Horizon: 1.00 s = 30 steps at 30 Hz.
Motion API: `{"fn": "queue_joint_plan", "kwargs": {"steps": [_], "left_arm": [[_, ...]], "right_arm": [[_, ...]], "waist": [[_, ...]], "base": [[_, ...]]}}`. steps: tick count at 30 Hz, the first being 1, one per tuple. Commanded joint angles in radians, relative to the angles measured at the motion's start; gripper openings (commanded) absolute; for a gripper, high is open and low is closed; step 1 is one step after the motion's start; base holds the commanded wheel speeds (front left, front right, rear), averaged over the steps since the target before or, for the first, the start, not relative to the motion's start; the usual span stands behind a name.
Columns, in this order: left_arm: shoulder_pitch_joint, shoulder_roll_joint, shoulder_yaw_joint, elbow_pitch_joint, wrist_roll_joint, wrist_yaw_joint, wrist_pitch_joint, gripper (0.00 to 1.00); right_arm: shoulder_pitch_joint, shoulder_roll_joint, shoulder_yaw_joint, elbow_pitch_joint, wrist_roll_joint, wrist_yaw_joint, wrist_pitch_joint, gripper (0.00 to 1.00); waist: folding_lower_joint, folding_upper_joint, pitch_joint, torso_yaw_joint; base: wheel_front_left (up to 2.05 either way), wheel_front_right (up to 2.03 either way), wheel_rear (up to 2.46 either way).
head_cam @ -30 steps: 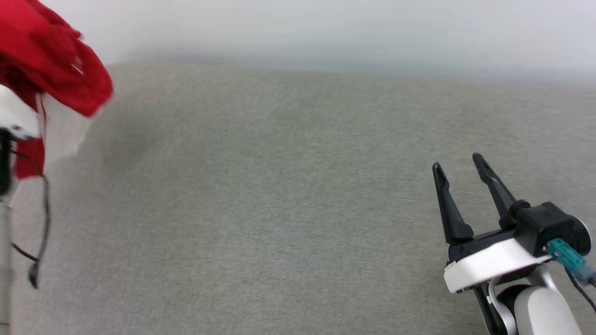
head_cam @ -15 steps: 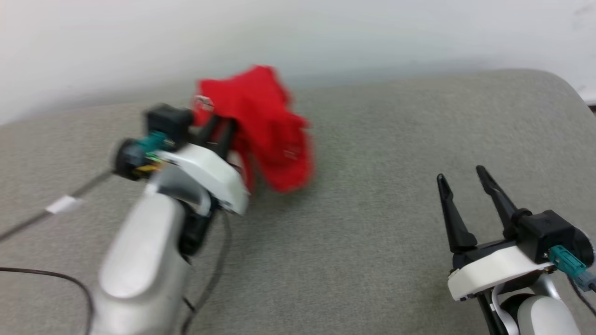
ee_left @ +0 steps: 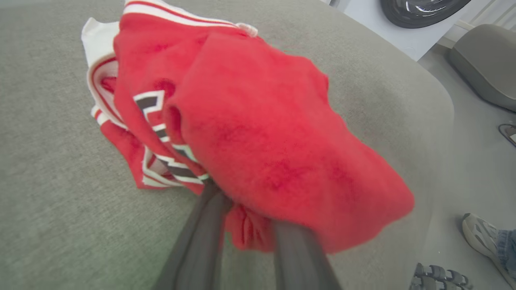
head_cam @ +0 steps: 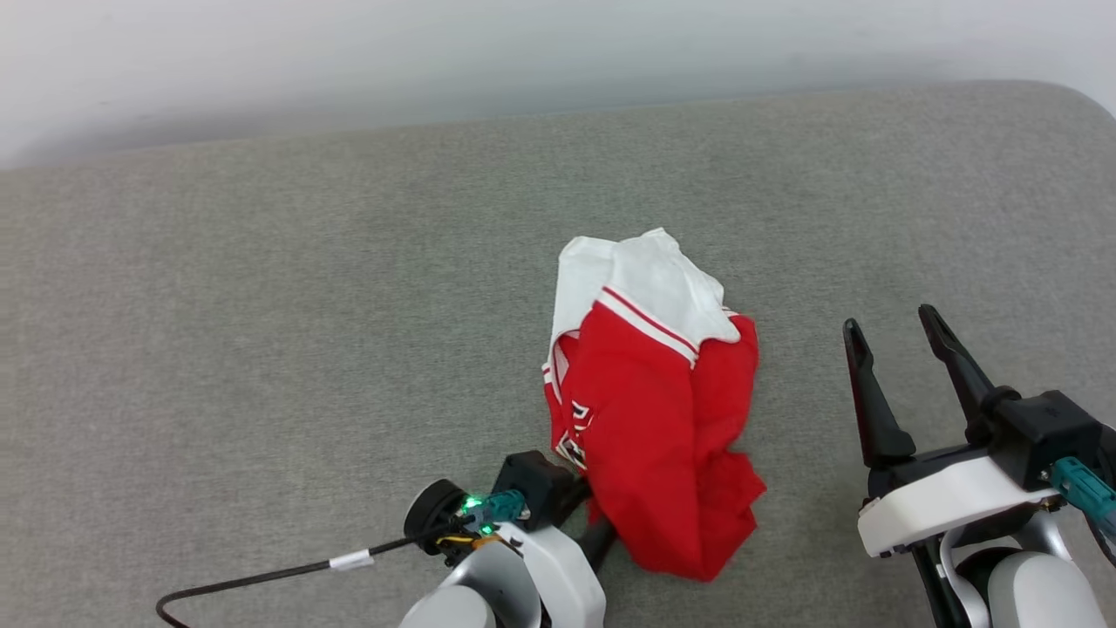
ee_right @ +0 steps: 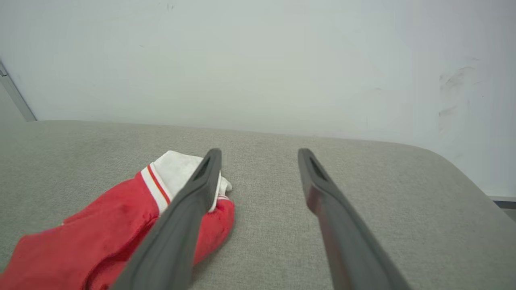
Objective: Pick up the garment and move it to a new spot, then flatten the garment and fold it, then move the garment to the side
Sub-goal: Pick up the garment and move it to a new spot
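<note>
The garment is a red jersey with white striped trim, lying crumpled in a heap on the grey cushion, left of my right gripper. My left gripper is at the heap's near edge, low in the head view. In the left wrist view, red cloth of the garment drapes over both dark fingers and bunches between them, hiding the tips, so I cannot tell its state. My right gripper stands open and holds nothing. In the right wrist view my right gripper has the garment on its left.
The grey upholstered surface runs wide to the left and back to a white wall. A black cable trails from the left wrist. Past the cushion's right edge lie the floor, a grey seat and a person's shoe.
The head camera has swung. The garment hung in the air from my left gripper; now it lies heaped on the cushion. The right gripper stays open.
</note>
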Motion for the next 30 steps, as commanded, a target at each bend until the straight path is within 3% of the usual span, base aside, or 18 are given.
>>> {"fn": "queue_joint_plan", "kwargs": {"steps": [1, 5, 9, 17, 24, 30], "left_arm": [[0.003, 0.003, -0.003, -0.004, 0.004, -0.001, -0.007, 1.00], [0.014, -0.001, -0.022, -0.033, 0.026, 0.006, -0.070, 1.00], [0.019, 0.004, 0.002, -0.084, 0.043, 0.044, -0.137, 1.00], [0.040, 0.031, 0.136, -0.136, 0.015, 0.171, -0.214, 1.00], [0.099, 0.091, 0.299, -0.142, -0.023, 0.289, -0.254, 1.00], [0.178, 0.157, 0.354, -0.163, -0.039, 0.312, -0.255, 1.00]], "right_arm": [[-0.007, 0.001, 0.000, -0.001, -0.001, -0.001, 0.000, 1.00], [0.006, 0.001, -0.011, 0.004, -0.003, -0.001, 0.007, 1.00], [0.033, 0.001, -0.024, 0.007, -0.001, -0.001, 0.018, 1.00], [0.084, 0.001, -0.051, 0.004, 0.006, -0.001, 0.037, 1.00], [0.129, 0.001, -0.061, -0.008, 0.007, -0.001, 0.055, 1.00], [0.160, 0.001, -0.057, -0.016, 0.014, -0.001, 0.063, 1.00]], "waist": [[0.0000, 0.0000, -0.007, 0.011], [0.0000, 0.0000, -0.041, 0.038], [0.0000, 0.0000, -0.086, 0.061], [0.0000, 0.0000, -0.160, 0.095], [0.0000, 0.0000, -0.194, 0.109], [0.0000, 0.0000, -0.208, 0.109]], "base": [[0.00, 0.00, 0.00], [0.00, 0.00, 0.00], [0.00, 0.00, 0.00], [0.00, 0.00, 0.00], [0.00, 0.00, 0.00], [0.00, 0.00, 0.00]]}}
